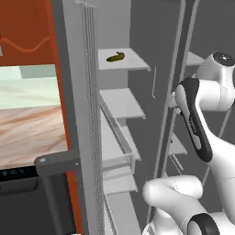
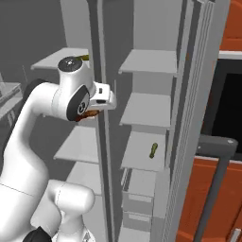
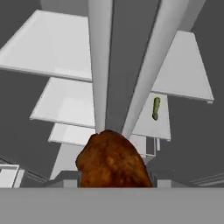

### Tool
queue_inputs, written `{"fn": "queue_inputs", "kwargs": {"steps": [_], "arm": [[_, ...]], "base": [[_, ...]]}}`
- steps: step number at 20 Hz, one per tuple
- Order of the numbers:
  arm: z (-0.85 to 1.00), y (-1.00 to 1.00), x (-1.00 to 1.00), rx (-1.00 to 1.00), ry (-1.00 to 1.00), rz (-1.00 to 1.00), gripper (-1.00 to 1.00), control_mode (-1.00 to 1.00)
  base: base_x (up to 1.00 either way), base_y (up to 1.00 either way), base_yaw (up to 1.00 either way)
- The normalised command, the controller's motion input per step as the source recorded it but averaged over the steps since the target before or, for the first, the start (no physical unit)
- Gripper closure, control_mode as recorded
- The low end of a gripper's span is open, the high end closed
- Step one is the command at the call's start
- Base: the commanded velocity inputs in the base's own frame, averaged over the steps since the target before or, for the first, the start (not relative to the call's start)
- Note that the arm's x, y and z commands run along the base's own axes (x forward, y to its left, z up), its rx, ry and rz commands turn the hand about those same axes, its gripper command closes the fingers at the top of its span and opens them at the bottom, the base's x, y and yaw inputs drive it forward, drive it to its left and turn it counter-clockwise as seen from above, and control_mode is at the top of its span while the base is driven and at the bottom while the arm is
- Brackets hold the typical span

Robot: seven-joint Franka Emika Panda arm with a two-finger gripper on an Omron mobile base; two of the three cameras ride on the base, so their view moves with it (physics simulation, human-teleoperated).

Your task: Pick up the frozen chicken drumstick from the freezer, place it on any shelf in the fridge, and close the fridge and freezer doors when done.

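In the left base view, an orange-red cabinet side [image 1: 69, 92] and a pale wood-grain counter [image 1: 27, 133] stand at the left, with a dark grey bar handle [image 1: 55, 165] below them. Next to these, the grey fridge compartment [image 1: 114, 32] stands open, with pale shelves stacked inside. A dark green curved pickle-like item [image 1: 115, 57] lies on the top shelf [image 1: 121, 59]. Right of the grey dividing wall, the white arm with dark joints [image 1: 202, 119] reaches up in front of the grey freezer compartment [image 1: 215, 27].

In the right base view, the order is the same: the fridge, with its broad pale grey shelves [image 2: 78, 142], is at the left, and the arm's hand sits just beside the divider, at the fridge side. A bit of the reddish-brown lumpy chicken drumstick [image 2: 90, 113] peeks out under the white hand, above the broad shelf and apart from it. Right of the divider, a second green pickle-like item [image 2: 153, 150] lies on a short freezer shelf [image 2: 144, 158], and a grey door edge [image 2: 196, 118] stands further right.

In the hand view, the drumstick fills the lower middle, pinched in the two-finger gripper [image 3: 113, 183], whose jaws are drawn in against its sides. The divider runs up the middle, with broad shelves at the left and the shelf with the pickle at the right.
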Motion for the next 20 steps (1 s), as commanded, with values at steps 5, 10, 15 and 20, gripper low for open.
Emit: {"fn": "queue_inputs", "kwargs": {"steps": [5, 10, 15, 20], "arm": [[0.0, 0.0, 0.0, 0.0, 0.0, 0.0, 1.0, 1.0], [0.02, 0.05, 0.1, 0.0, 0.0, -0.01, 1.0, -1.0], [0.72, 0.24, 0.26, 0.04, -0.28, 0.0, 1.0, -1.0], [0.99, 0.39, 0.35, 0.04, -0.52, 0.0, 1.0, -1.0]], "base": [[0.0, 0.65, -0.11], [0.18, 0.32, -0.08], [0.0, 0.0, 0.0], [0.0, 0.0, 0.0]]}}
